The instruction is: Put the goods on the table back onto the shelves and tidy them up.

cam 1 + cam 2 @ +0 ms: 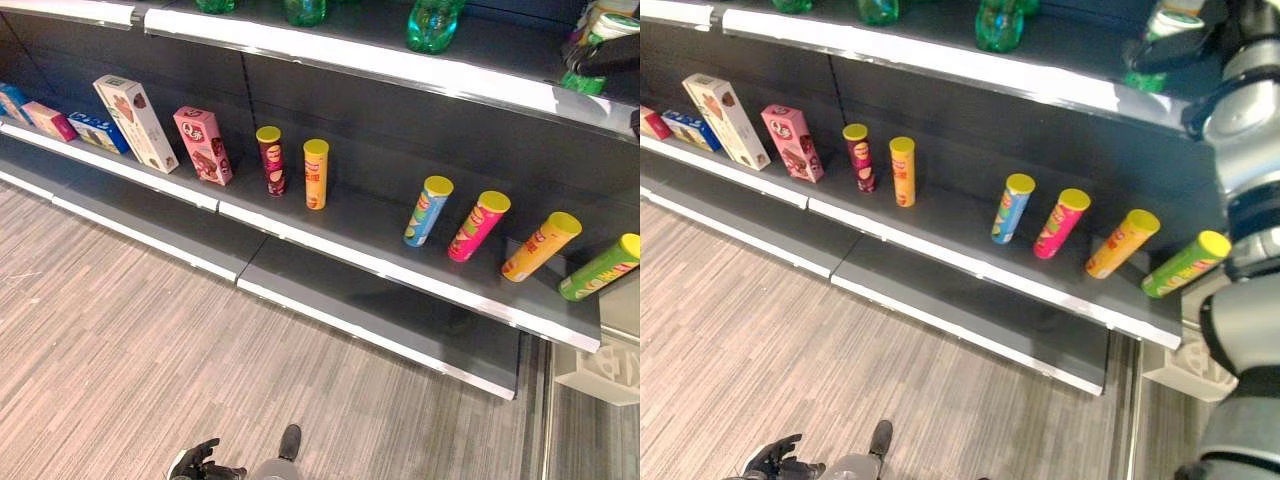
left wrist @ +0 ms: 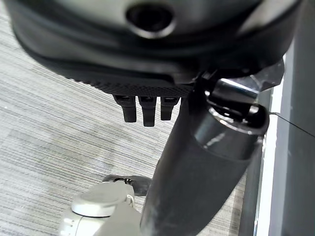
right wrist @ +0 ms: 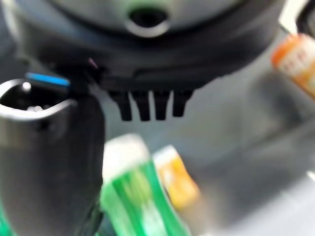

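Evidently a green-and-white packet (image 1: 1162, 30) is on the upper shelf (image 1: 940, 60) by the right hand (image 1: 1185, 40), fingers spread wide; left hand (image 1: 200, 462) hangs low, fingers relaxed.

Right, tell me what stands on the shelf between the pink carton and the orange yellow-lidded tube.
One thing: a dark red tube with a yellow lid, upright, between the pink carton and the orange tube. Both eye views show it on the middle shelf.

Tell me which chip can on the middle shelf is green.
The green chip can at the row's far right end, nearest the right arm. The other cans are maroon, orange, blue, pink and orange.
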Robot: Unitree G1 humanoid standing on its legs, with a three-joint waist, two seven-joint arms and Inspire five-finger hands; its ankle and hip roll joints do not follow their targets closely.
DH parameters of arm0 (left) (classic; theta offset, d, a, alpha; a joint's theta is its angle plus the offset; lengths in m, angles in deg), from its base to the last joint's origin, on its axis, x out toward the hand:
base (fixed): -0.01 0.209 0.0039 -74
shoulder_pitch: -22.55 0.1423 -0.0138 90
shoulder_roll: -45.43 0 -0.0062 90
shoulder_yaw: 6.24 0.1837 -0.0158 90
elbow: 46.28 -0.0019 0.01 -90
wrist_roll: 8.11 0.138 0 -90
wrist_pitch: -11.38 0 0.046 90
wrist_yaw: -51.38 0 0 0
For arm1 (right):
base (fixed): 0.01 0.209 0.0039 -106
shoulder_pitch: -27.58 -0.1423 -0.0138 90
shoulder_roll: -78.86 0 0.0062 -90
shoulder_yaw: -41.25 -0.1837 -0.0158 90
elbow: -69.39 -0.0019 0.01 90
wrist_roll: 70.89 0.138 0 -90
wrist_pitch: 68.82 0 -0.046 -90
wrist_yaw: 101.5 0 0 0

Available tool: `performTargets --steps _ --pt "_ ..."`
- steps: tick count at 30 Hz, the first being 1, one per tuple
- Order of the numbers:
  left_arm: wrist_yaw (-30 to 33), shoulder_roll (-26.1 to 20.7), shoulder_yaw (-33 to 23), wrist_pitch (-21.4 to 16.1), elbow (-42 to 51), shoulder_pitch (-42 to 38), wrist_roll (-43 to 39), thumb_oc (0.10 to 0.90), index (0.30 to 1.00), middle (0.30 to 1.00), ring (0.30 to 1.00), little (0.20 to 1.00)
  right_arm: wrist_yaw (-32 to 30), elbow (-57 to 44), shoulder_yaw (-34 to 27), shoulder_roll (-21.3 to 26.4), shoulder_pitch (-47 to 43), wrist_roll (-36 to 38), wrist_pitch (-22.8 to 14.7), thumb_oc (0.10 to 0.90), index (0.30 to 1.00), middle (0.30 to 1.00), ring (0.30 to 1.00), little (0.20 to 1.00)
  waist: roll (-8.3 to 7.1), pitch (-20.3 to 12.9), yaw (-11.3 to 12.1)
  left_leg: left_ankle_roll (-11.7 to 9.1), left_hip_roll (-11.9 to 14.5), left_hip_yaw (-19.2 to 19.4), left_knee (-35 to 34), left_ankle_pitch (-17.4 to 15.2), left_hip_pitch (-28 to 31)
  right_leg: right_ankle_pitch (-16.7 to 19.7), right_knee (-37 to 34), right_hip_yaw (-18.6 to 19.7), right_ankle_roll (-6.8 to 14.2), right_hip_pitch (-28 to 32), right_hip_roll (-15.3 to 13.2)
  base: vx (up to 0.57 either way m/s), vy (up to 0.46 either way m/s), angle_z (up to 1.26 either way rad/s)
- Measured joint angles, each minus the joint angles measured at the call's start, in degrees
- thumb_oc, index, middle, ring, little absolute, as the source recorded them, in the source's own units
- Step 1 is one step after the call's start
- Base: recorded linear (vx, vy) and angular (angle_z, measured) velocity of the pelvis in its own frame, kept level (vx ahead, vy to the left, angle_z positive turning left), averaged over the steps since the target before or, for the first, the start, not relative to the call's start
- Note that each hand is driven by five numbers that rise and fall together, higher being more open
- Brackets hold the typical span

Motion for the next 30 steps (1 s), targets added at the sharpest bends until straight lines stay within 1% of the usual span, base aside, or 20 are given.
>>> performTargets --steps 1,2,3,5,7,9,10,11,14,16,18,21,22,23,24,25,26,27,29,30 --pt "0.01 0.01 -0.37 0.11 -0.06 0.65 0.01 0.800 0.900 0.900 0.900 0.900 -0.57 -8.31 -1.72 2.77 0.86 1.01 -0.09 0.800 0.900 0.900 0.900 0.900 0.09 0.05 -1.25 0.10 0.08 0.50 -0.02 -0.08 0.02 -0.01 -0.18 0.33 0.01 -0.21 0.00 0.00 0.012 -0.27" --pt "0.02 -0.01 -0.66 0.21 -0.04 1.36 0.03 0.800 0.900 0.900 0.900 0.900 -1.73 -16.84 -6.73 4.97 3.62 1.40 -1.64 0.800 0.900 0.900 0.900 0.900 0.05 0.07 -1.81 0.25 0.25 1.47 -0.02 -0.20 0.30 0.06 -0.16 1.58 -0.02 -0.66 0.11 0.00 -0.002 -0.46" --pt "-0.11 0.78 -3.12 0.35 -0.17 1.94 0.39 0.800 0.900 0.900 0.900 0.900 -4.98 -34.63 -20.39 9.88 14.97 1.35 -4.82 0.800 0.900 0.900 0.900 0.900 0.36 0.30 -3.60 0.29 0.56 2.96 -0.01 -0.65 1.15 -0.06 -0.18 3.05 0.19 -0.80 0.10 0.01 -0.022 -0.50" --pt "0.01 1.18 -4.24 0.35 0.15 2.85 0.81 0.800 0.900 0.900 0.900 0.900 -7.08 -47.02 -35.16 11.22 28.65 0.12 -9.03 0.800 0.900 0.900 0.900 0.900 0.55 0.35 -5.63 0.26 0.78 4.13 -0.02 -0.81 1.65 0.02 -0.18 4.21 0.10 -0.78 0.43 -0.01 -0.040 -0.39" --pt "-0.09 2.38 -5.31 0.47 0.12 3.07 2.59 0.800 0.900 0.900 0.900 0.900 -8.54 -54.95 -47.49 11.31 41.68 -1.83 -12.22 0.800 0.900 0.900 0.900 0.900 1.34 0.52 -8.57 0.26 1.06 5.79 -0.03 -1.01 2.24 0.16 -0.17 5.90 -0.07 -1.15 0.48 -0.01 -0.064 -0.39" --pt "-0.25 3.16 -5.85 0.37 0.69 3.24 2.87 0.800 0.900 0.900 0.900 0.900 -9.25 -58.95 -60.17 9.29 56.92 -3.16 -13.45 0.800 0.900 0.900 0.900 0.900 1.80 0.31 -10.40 0.08 1.46 6.75 -0.04 -1.22 2.59 0.32 -0.17 7.03 -0.26 -1.48 0.87 -0.01 -0.051 -0.29" --pt "-0.31 3.25 -5.92 0.37 0.95 3.24 2.97 0.800 0.900 0.900 0.900 0.900 -9.26 -59.92 -63.78 8.01 61.35 -3.51 -13.56 0.800 0.900 0.900 0.900 0.900 1.85 0.24 -10.52 0.04 1.61 6.98 -0.04 -1.26 2.65 0.35 -0.17 7.29 -0.31 -1.58 0.99 -0.02 -0.043 -0.34" --pt "-0.41 3.40 -6.25 0.30 1.47 3.47 3.46 0.800 0.900 0.900 0.900 0.900 -9.38 -61.90 -69.86 3.32 69.88 -3.92 -13.59 0.800 0.900 0.900 0.900 0.900 1.78 0.11 -10.49 -0.28 2.12 7.68 -0.10 -1.48 2.89 0.57 -0.16 7.91 -0.61 -2.02 1.35 -0.02 -0.067 -0.46" --pt "-0.50 3.68 -6.22 0.38 2.66 3.37 4.64 0.800 0.900 0.900 0.900 0.900 -9.36 -61.76 -77.32 -6.93 84.20 -4.73 -11.86 0.800 0.900 0.900 0.900 0.900 2.48 -0.30 -12.35 -1.14 3.60 9.69 -0.10 -1.75 2.94 0.60 -0.17 10.25 -0.67 -3.37 2.38 -0.01 -0.068 -0.41" --pt "-0.55 4.27 -6.18 0.41 2.70 3.60 4.63 0.800 0.900 0.900 0.900 0.900 -9.01 -61.71 -77.89 -11.92 88.06 -4.86 -10.72 0.800 0.900 0.900 0.900 0.900 3.26 -0.76 -13.14 -1.21 4.41 11.05 -0.13 -1.67 2.85 0.82 -0.18 11.91 -0.99 -4.38 3.19 -0.03 -0.059 -0.37" --pt "-0.58 4.68 -6.23 0.48 2.81 3.85 4.59 0.800 0.900 0.900 0.900 0.900 -8.68 -61.48 -77.81 -14.58 88.70 -4.43 -10.46 0.800 0.900 0.900 0.900 0.900 3.82 -1.06 -13.90 -1.36 5.04 12.62 -0.07 -1.57 2.99 1.15 -0.19 13.57 -1.44 -5.39 4.08 -0.02 -0.011 -0.44" --pt "-0.37 4.56 -6.69 0.43 3.96 3.82 4.34 0.800 0.900 0.900 0.900 0.900 -8.02 -61.31 -76.11 -14.87 87.72 -2.82 -10.48 0.800 0.900 0.900 0.900 0.900 4.07 -1.27 -15.30 -1.45 5.16 14.10 0.00 -1.56 3.72 1.55 -0.19 16.58 -1.77 -6.55 4.96 -0.08 0.046 -0.56" --pt "-0.28 4.43 -6.64 0.32 5.30 4.42 4.26 0.800 0.900 0.900 0.900 0.900 -7.73 -61.37 -73.06 -14.80 85.45 -1.86 -10.70 0.800 0.900 0.900 0.900 0.900 3.39 -1.00 -14.42 -1.22 5.23 13.19 0.10 -2.05 4.57 2.28 -0.17 19.90 -2.24 -7.80 5.43 -0.09 0.015 -1.31" --pt "-0.33 4.44 -6.51 0.25 5.78 4.01 4.14 0.800 0.900 0.900 0.900 0.900 -7.62 -61.37 -70.99 -14.78 84.12 -1.51 -11.22 0.800 0.900 0.900 0.900 0.900 2.63 -0.63 -13.06 -0.20 5.08 9.54 0.76 -3.26 4.32 3.08 -0.18 22.44 -2.70 -8.84 5.26 -0.02 0.061 -1.55" --pt "-0.50 5.00 -6.36 0.21 5.84 2.85 4.00 0.800 0.900 0.900 0.900 0.900 -6.97 -61.12 -69.65 -14.64 83.19 -1.35 -11.23 0.800 0.900 0.900 0.900 0.900 2.34 -0.10 -12.80 -0.57 4.95 4.75 0.58 -3.92 4.80 4.01 -0.07 23.69 -2.64 -9.60 5.42 -0.08 0.124 -0.92" --pt "-0.29 5.49 -5.95 0.24 5.86 1.50 3.59 0.800 0.900 0.900 0.900 0.900 -6.37 -60.89 -69.36 -15.21 83.23 -0.65 -11.21 0.800 0.900 0.900 0.900 0.900 1.85 0.17 -14.11 -1.39 4.43 1.48 4.49 -6.68 2.48 4.69 0.16 24.47 -3.11 -9.71 5.24 -0.05 0.311 -0.49" --pt "-0.31 5.33 -4.59 0.11 5.55 0.04 2.78 0.800 0.900 0.900 0.900 0.900 -6.17 -59.58 -68.11 -15.46 82.38 -0.24 -11.28 0.800 0.900 0.900 0.900 0.900 0.72 0.65 -14.06 -1.42 1.85 -4.52 4.45 -9.33 2.42 4.81 0.18 25.66 -2.31 -10.08 3.96 -0.05 0.264 -0.69" --pt "-0.97 5.20 -3.78 -0.09 5.78 -0.83 2.28 0.800 0.900 0.900 0.900 0.900 -4.94 -58.19 -66.58 -15.40 80.75 0.23 -10.88 0.800 0.900 0.900 0.900 0.900 -0.27 0.94 -12.69 -1.00 -0.39 -6.84 3.47 -9.09 4.15 5.57 0.18 28.56 -1.83 -10.76 3.48 -0.01 0.288 -0.83" --pt "-1.69 4.90 -1.98 -0.30 5.88 -1.21 2.29 0.800 0.900 0.900 0.900 0.900 -3.79 -55.81 -65.08 -15.43 80.06 0.44 -10.52 0.800 0.900 0.900 0.900 0.900 -2.29 0.72 -13.36 1.30 -2.43 -2.32 1.32 -7.83 5.83 3.10 -0.13 28.67 0.44 -11.49 0.69 -0.04 0.259 -0.88" --pt "-1.81 4.62 -1.61 -0.29 5.91 -1.08 2.30 0.800 0.900 0.900 0.900 0.900 -3.54 -55.65 -65.03 -15.55 80.03 0.48 -10.47 0.800 0.900 0.900 0.900 0.900 -3.13 0.72 -13.42 2.11 -3.53 -0.75 1.11 -7.33 6.27 3.28 0.34 29.58 0.55 -12.05 -0.26 -0.13 0.278 -0.80"
